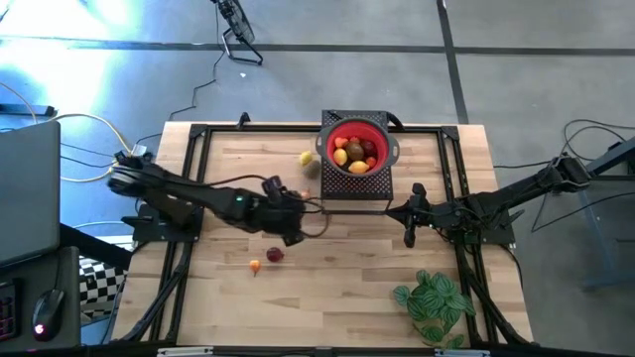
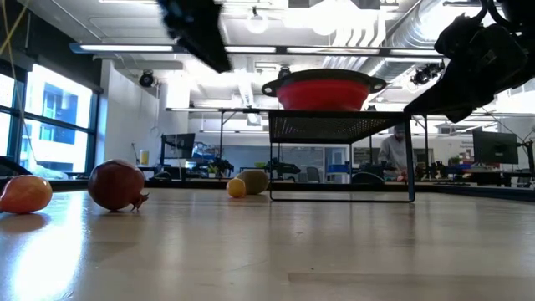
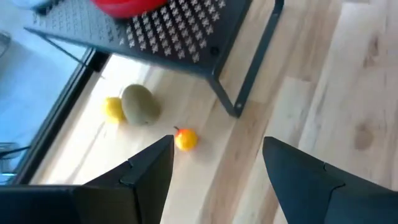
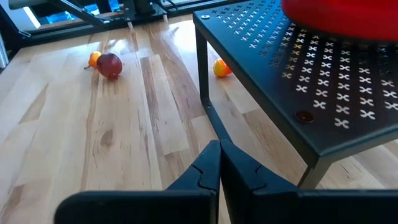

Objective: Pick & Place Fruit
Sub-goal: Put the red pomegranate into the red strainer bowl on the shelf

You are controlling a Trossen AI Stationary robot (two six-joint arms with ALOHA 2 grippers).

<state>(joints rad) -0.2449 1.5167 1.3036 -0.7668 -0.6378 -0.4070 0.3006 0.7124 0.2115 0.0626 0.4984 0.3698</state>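
Your pale wooden plank counter [image 1: 347, 297] stands on a grey floor, with an open office hall behind it where a person [image 2: 393, 155] shows far off. At twelve o'clock on the counter a black perforated metal stand [image 1: 354, 184] carries a red round bowl [image 1: 357, 145] holding several small yellow, orange and red fruits [image 1: 354, 157]. Just beside the stand, at its nine o'clock, a small yellow round fruit [image 3: 113, 109] touches a brownish-green oval fruit [image 3: 140, 104], and a tiny orange fruit with a red tip [image 3: 186, 139] lies near the stand's leg. Toward seven o'clock of the counter's middle, a dark red round fruit [image 1: 275, 255] and a small orange fruit [image 1: 255, 265] lie close together.

Your left fingers [image 3: 130, 180] hang above the counter at eight o'clock of the stand, spread apart with nothing between them; the tiny orange fruit shows just past one tip. Your right fingers [image 4: 214, 168] sit at four o'clock of the stand, pressed together and holding nothing. A green leafy plant [image 1: 434, 302] rests at the counter's five o'clock corner.
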